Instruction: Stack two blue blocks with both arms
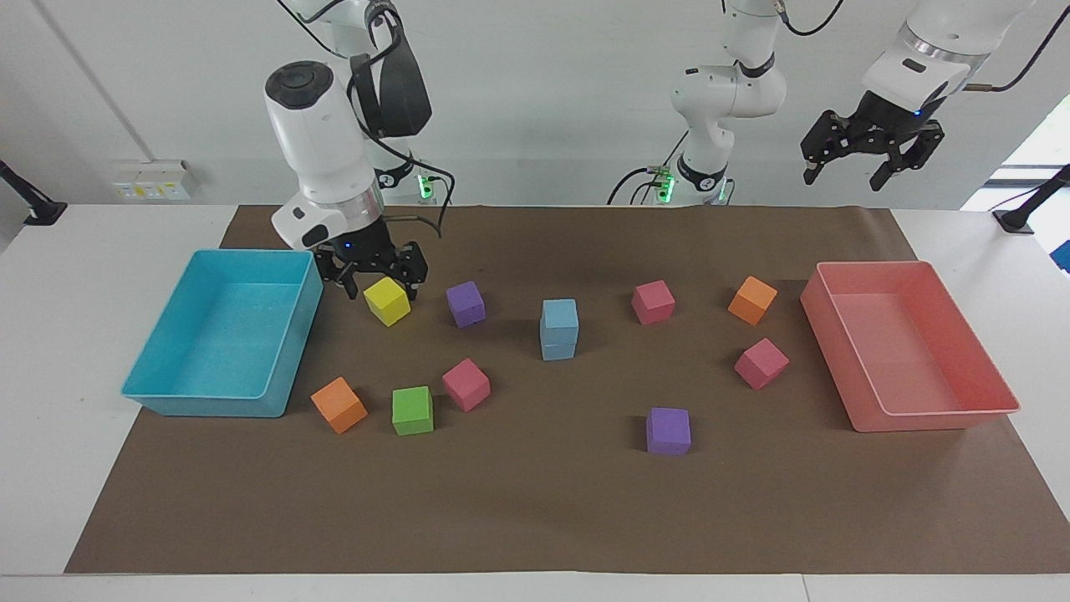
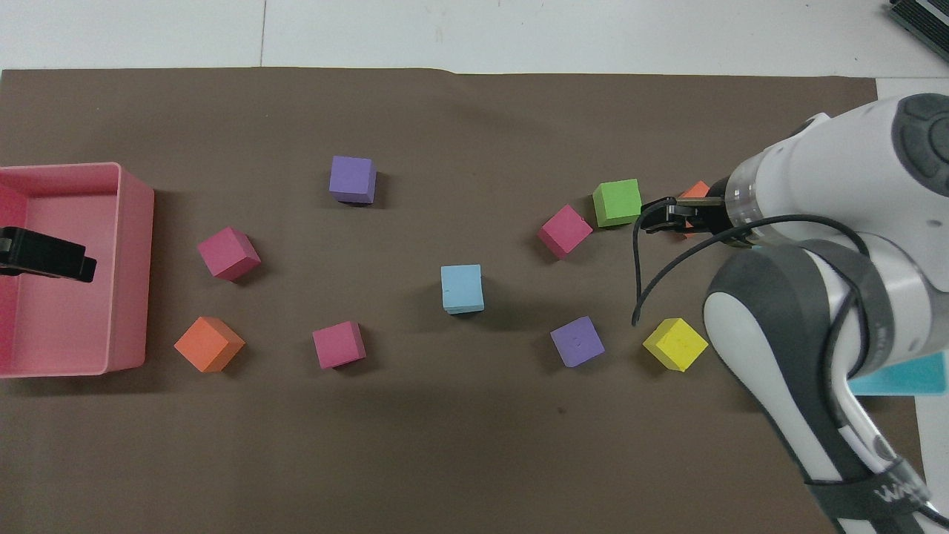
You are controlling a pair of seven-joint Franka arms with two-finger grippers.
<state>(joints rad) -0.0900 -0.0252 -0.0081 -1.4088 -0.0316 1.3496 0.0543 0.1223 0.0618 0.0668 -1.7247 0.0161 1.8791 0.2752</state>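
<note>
Two blue blocks [image 1: 558,329] sit stacked one on the other near the middle of the brown mat [image 1: 535,518] on the worktop, between a purple cube [image 1: 466,303] and a pink cube [image 1: 653,301]; in the overhead view the stack [image 2: 462,288] shows as one blue square; the right tool [image 1: 374,280] hangs well above the mat, beside the turquoise tray [image 1: 167,400], fingers spread wide and holding nothing; the left tool [image 1: 846,174] waits raised at the left arm's end, over the pink tray [image 2: 133,222], its fingers apart and empty; an orange cube [image 1: 338,405], a green cube [image 1: 412,410] and another pink cube [image 1: 466,384] lie farther from the robots than the yellow cube.
</note>
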